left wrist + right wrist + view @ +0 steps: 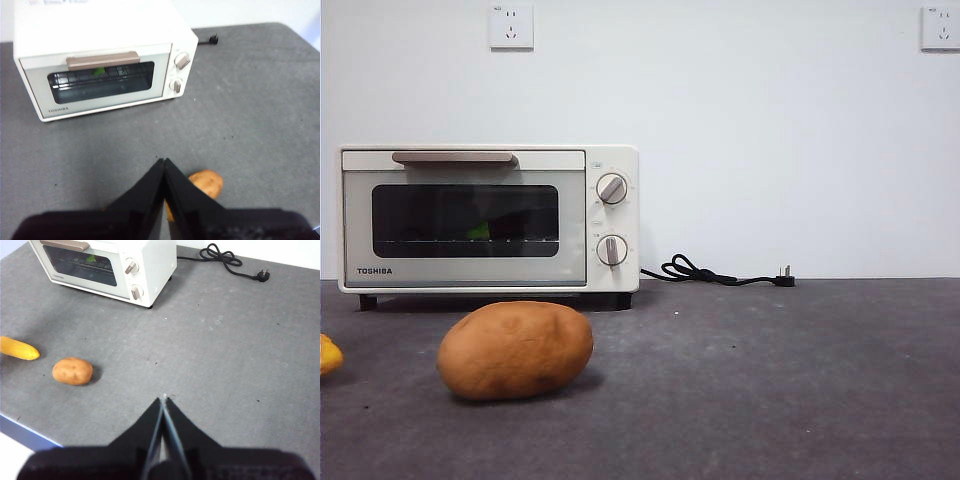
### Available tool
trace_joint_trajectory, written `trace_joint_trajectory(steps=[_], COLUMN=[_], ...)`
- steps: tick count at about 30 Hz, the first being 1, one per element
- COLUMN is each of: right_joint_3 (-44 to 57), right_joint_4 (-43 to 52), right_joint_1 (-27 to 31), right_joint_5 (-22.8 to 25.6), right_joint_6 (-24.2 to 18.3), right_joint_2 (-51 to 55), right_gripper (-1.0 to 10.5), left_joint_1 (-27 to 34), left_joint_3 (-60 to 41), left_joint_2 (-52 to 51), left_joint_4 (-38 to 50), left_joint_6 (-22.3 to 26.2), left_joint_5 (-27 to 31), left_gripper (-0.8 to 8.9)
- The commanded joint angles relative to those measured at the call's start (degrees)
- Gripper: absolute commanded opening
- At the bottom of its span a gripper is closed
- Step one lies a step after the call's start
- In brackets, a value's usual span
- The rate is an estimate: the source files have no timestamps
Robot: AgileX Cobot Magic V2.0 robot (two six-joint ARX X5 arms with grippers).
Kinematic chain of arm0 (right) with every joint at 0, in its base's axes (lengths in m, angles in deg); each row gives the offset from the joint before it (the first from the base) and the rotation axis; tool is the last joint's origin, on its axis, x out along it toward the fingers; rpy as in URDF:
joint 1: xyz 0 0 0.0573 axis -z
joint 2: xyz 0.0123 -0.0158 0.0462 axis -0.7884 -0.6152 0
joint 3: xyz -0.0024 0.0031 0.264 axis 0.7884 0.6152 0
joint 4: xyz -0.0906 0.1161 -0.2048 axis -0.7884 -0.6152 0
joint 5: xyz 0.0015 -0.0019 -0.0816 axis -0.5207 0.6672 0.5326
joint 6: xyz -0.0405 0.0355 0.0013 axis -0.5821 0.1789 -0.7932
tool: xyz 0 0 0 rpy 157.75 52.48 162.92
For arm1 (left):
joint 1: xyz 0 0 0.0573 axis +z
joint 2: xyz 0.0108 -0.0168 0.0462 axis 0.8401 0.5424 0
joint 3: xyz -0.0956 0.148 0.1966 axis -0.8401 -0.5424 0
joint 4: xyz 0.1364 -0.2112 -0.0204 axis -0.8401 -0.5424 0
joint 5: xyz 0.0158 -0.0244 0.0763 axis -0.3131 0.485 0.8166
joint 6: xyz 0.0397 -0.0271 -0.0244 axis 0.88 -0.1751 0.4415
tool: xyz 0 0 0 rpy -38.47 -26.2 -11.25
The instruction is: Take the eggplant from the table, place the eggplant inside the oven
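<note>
One oven (488, 218), door closed, with one eggplant (480, 231) showing only as a green patch behind the glass. One potato (515, 350) and one yellow item (18, 348) lie on the table (780, 380); one power cord (715, 274) trails behind. Two grippers, left gripper (164, 162) and right gripper (164, 399), both pressed closed and empty above the table.

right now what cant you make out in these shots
- Eggplant: only a green patch shows behind the oven's dark closed door in all three views; its purple body is lost in the dark glass.
- Yellow item: cut off by the front view's side edge, small in the right wrist view; can't identify it.
- Potato: partly hidden by the left end effector in the left wrist view.
</note>
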Motion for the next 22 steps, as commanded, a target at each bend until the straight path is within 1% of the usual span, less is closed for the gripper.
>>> trace_joint_trajectory(steps=[1, 7, 22], right_joint_3=[0.5, 0.5, 0.5], right_joint_4=[-1.4, -1.4, -1.4], right_joint_1=[0.0, 0.0, 0.0], right_joint_5=[-0.2, -0.2, 0.1], right_joint_6=[0.4, 0.4, 0.4], right_joint_2=[0.0, 0.0, 0.0], right_gripper=[-0.1, -0.1, 0.0], left_joint_1=[-0.1, -0.1, -0.1], left_joint_3=[-0.2, -0.2, -0.2], left_joint_2=[-0.5, -0.3, 0.2], left_joint_4=[-0.3, -2.1, -1.8], left_joint_6=[-0.1, -0.1, -0.1], left_joint_5=[0.0, 0.0, 0.0], left_gripper=[-0.05, -0.05, -0.04])
